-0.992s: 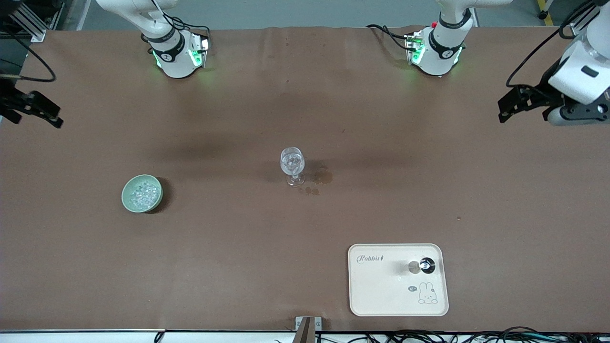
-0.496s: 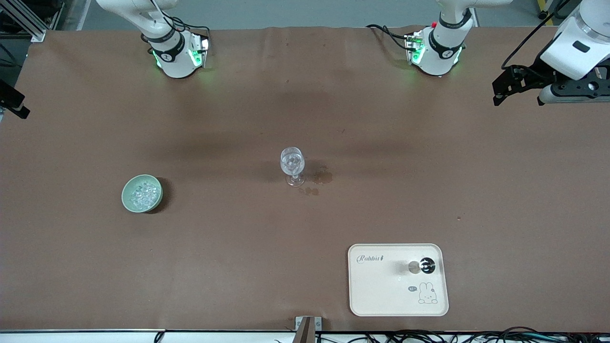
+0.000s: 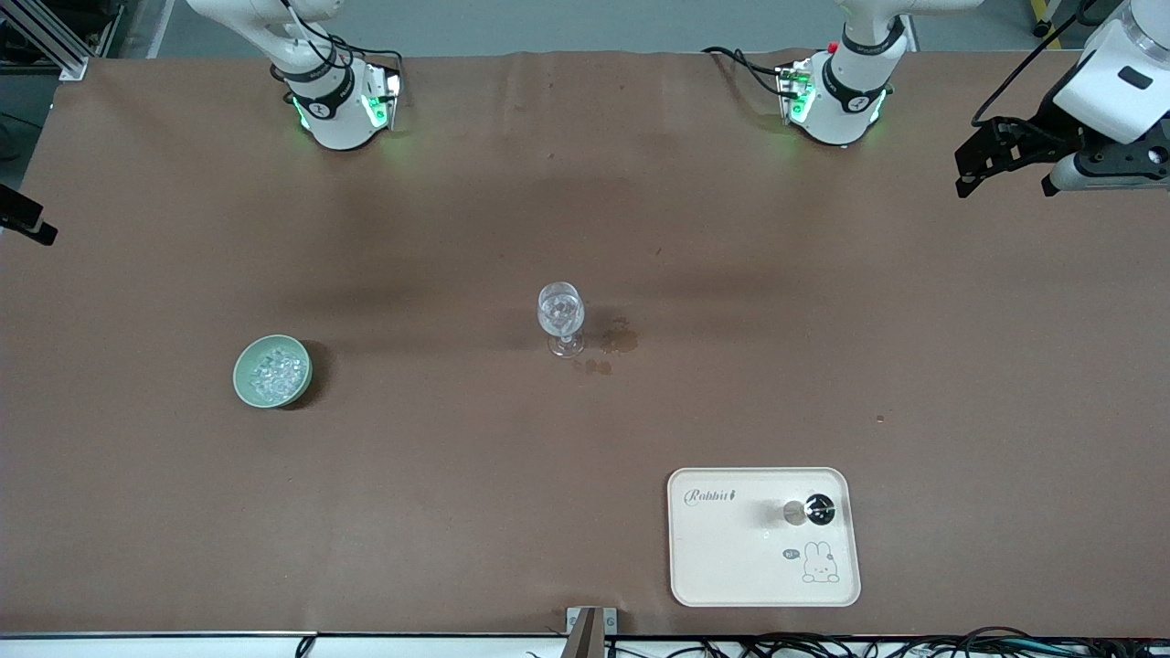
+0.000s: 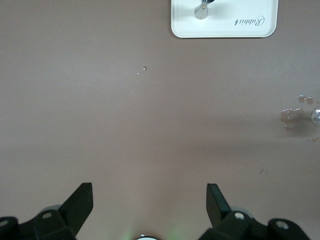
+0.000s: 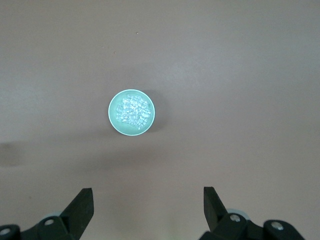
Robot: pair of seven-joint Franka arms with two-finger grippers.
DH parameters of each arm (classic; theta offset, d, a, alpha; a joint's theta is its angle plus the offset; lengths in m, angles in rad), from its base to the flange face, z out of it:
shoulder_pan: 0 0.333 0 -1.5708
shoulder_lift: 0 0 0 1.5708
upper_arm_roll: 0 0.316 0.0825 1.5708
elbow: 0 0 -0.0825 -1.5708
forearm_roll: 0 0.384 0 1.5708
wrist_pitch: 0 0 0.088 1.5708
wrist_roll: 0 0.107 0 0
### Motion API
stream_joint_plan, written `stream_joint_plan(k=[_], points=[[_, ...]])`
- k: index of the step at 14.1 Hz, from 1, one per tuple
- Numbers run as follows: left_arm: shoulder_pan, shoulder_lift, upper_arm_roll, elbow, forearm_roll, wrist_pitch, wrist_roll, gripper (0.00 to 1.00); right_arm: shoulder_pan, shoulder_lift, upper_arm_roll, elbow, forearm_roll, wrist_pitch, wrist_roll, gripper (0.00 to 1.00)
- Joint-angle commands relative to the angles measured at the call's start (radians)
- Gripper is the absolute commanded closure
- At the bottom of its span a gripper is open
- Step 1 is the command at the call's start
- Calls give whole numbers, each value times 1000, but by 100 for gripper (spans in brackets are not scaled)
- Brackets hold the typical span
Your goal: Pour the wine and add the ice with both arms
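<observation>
A clear stemmed glass (image 3: 560, 315) stands upright mid-table, and I cannot tell what is in it. A pale green bowl (image 3: 239, 370) toward the right arm's end holds the ice (image 3: 274, 367), several small clear lumps. My left gripper (image 3: 967, 178) is in the air over the left arm's end of the table, open and empty (image 4: 150, 192). My right gripper (image 3: 26, 219) hangs at the table's edge at the right arm's end, open and empty (image 5: 148, 197), high over the bowl (image 5: 111, 114) and the ice (image 5: 131, 111). No bottle shows.
A cream tray (image 3: 731, 557) with a rabbit drawing lies near the front edge and carries a small silver jigger (image 3: 819, 508). It also shows in the left wrist view (image 4: 225, 27). Dark wet stains (image 3: 620, 340) mark the brown cloth beside the glass.
The right gripper has drawn outward toward its table end. The right gripper is now almost out of the front view. The glass, bowl and tray have not moved.
</observation>
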Motion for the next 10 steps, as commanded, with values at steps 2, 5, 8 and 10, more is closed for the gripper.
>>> stream_joint_plan(k=[2, 5, 8, 10], points=[[5, 9, -1, 24, -3, -23, 17, 0, 20, -59, 17, -60, 10, 6, 68, 3], [5, 11, -1, 24, -5, -23, 19, 0, 31, -55, 17, -57, 7, 6, 77, 3], [5, 15, -1, 24, -5, -23, 19, 0, 40, -53, 17, -47, 7, 0, 77, 3], [5, 17, -1, 24, -5, -23, 17, 0, 40, -49, 32, -20, 6, -2, 79, 3]])
